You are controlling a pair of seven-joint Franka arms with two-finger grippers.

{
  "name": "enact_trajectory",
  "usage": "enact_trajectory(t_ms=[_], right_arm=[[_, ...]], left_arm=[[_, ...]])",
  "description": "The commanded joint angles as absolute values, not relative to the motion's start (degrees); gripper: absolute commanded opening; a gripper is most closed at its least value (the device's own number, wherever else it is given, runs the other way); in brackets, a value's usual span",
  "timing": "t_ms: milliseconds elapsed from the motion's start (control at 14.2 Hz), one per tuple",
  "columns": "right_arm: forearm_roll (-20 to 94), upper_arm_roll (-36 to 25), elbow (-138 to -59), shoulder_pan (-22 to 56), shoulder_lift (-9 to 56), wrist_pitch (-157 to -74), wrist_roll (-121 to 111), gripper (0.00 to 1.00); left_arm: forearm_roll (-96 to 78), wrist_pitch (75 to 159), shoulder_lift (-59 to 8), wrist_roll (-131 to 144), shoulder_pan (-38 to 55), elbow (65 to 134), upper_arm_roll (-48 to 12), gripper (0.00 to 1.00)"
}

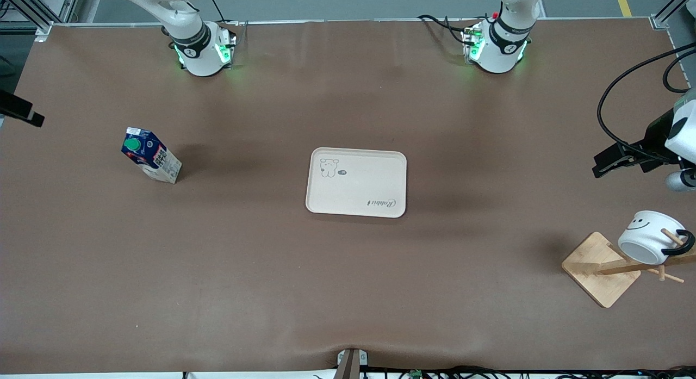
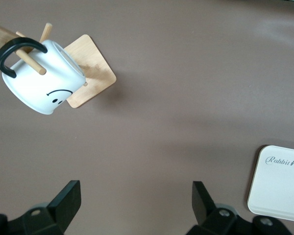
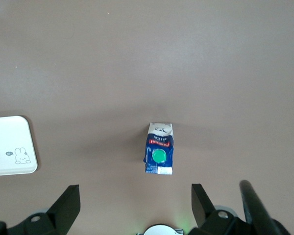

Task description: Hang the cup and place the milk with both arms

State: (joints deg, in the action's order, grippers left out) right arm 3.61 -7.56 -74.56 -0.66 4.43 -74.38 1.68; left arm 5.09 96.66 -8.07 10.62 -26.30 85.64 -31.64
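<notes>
**A:** You're looking at a brown worktop [image 1: 348, 292] with both arms pulled well back, so where is everything sitting?

**B:** Your cream tray [image 1: 356, 182] is lying in the middle, bare, likely waiting to receive the milk. The wooden rack [image 1: 601, 267] is standing toward the left arm's end of the worktop, nearer the front camera than the tray. The cup [image 1: 650, 237] is already hanging on one of its pegs by the black handle, tilted with its mouth turned downward and the smiley showing. I'd judge your hanging step done.

**A:** And the milk?

**B:** The milk [image 1: 151, 155] is standing upright toward the right arm's end, well apart from the tray, untouched. That part is still ahead of you.

**A:** What are your hands doing?

**B:** Your left hand [image 1: 620, 160] is hovering over bare worktop near the rack, fingers spread wide and holding nothing. Your right hand [image 3: 134, 208] is just visible at the left edge of the front view; its wrist view shows it spread wide too, empty, looking straight down on the carton's green cap, well placed for a descent.
</notes>
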Motion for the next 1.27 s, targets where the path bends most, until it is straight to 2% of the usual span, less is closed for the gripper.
enact_trajectory(t_ms=[0,212,495,707,848,1201], right_arm=[[2.46,-7.29,-79.96,-1.40,-1.12,-73.83,1.23,1.00],[0.18,-7.03,-83.41,-1.32,-4.74,-73.92,1.14,1.00],[-0.09,-7.29,-83.41,-2.28,-4.22,-74.88,-2.52,1.00],[0.00,-7.29,-83.41,-2.90,-4.13,-74.97,-5.01,1.00],[0.00,-7.21,-83.50,-2.73,-4.13,-74.62,-5.01,1.00],[0.44,-7.03,-83.85,-2.37,-4.13,-74.27,-4.92,1.00]], left_arm=[[6.15,94.67,-4.58,10.11,-19.55,86.66,-26.23,1.00],[4.49,92.90,-1.95,10.02,-14.78,89.37,-21.45,1.00],[0.18,94.12,4.29,9.15,-5.47,96.31,-11.53,1.00],[-0.26,94.75,7.99,8.18,-3.78,99.66,-9.85,1.00],[-0.70,94.75,9.66,7.21,-0.90,101.59,-6.61,1.00],[-0.71,91.94,8.88,4.66,-0.61,98.62,-5.71,1.00]])
